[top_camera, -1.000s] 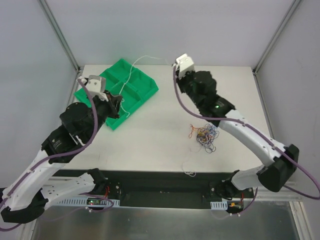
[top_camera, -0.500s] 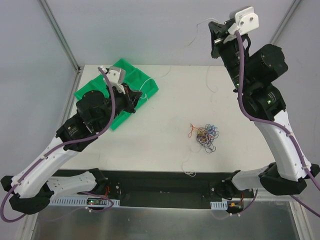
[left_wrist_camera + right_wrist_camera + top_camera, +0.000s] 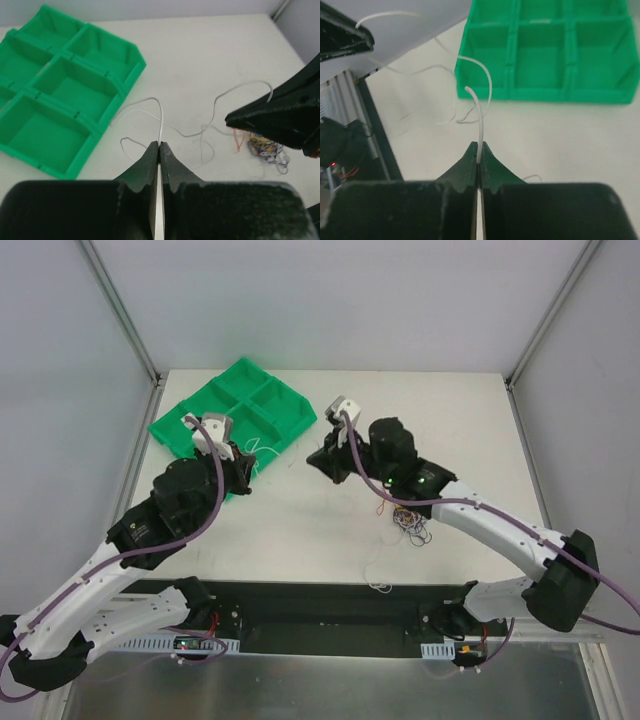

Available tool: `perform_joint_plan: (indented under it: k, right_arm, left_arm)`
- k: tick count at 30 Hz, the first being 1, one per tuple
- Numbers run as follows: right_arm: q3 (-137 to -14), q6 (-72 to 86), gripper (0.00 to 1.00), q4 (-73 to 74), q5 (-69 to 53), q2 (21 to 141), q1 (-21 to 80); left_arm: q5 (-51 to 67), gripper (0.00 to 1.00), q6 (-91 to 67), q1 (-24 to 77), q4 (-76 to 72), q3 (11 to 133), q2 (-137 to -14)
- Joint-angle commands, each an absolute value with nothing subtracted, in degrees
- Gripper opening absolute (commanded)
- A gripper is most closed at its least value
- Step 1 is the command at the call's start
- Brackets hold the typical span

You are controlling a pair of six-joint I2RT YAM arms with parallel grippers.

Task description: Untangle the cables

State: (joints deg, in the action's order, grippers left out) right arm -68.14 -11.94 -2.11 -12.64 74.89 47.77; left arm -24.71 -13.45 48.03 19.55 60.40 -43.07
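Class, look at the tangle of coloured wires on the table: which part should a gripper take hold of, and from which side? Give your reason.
Probably a loose loop at the near edge of the tangle, from above. Loops there lie flat, clear of the dense middle; the right arm overhangs its far side.

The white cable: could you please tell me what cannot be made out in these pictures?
- Top view: white cable too thin to trace from left gripper to right gripper.
- Top view: right arm covers part of the coloured tangle.
- Left wrist view: right gripper hides the tangle's edge; strands too small to separate.
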Motion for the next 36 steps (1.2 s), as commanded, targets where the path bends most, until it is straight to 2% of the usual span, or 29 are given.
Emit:
perform_joint_plan:
  k: [1, 6, 9, 14, 19, 22, 29, 32, 36]
  right_arm:
    - [-60.9, 3.3, 0.00, -18.8, -19.6, 76.5, 49.0]
    - [-57.0, 10.3, 0.01, -20.5, -18.4, 79.5, 49.2]
    - [-55.7, 9.6, 0.18, -14.2, -15.2, 80.2, 48.8]
    - [-52.7, 6.6, 0.41, -5.4, -18.4, 81.7, 48.3]
    - [-43.1, 5.9, 0.59, -4.7, -16.5, 73.2, 47.2]
    - [-38.4, 6.5, 0.63, -2.6, -13.2, 65.5, 44.4]
    - [-31.0, 7.2, 0.64, 2.6, -9.8, 46.5, 35.0]
    - [-30.5, 6.6, 0.64, 5.3, -9.1, 41.3, 33.7]
    - [-29.4, 6.0, 0.64, 6.2, -8.6, 38.0, 33.1]
  left_arm:
    - [-30.7, 0.00, -17.3, 48.4, 23.6, 55.7, -42.0]
    - [-28.7, 0.00, -22.4, 48.4, 23.2, 51.9, -45.5]
    - [-26.7, 0.00, -24.9, 48.4, 22.5, 51.2, -50.2]
    - [-20.4, 0.00, -25.8, 48.3, 20.2, 51.7, -57.5]
    - [-13.3, 0.00, -24.0, 48.4, 18.3, 52.7, -62.3]
    - [-7.9, 0.00, -22.3, 48.3, 17.5, 54.1, -66.3]
    - [-1.1, 0.00, -21.8, 48.3, 18.8, 59.5, -79.4]
    - [-0.1, 0.11, -21.4, 48.4, 20.2, 62.1, -84.8]
    - [-0.1, 0.36, -20.6, 48.5, 20.4, 63.5, -89.1]
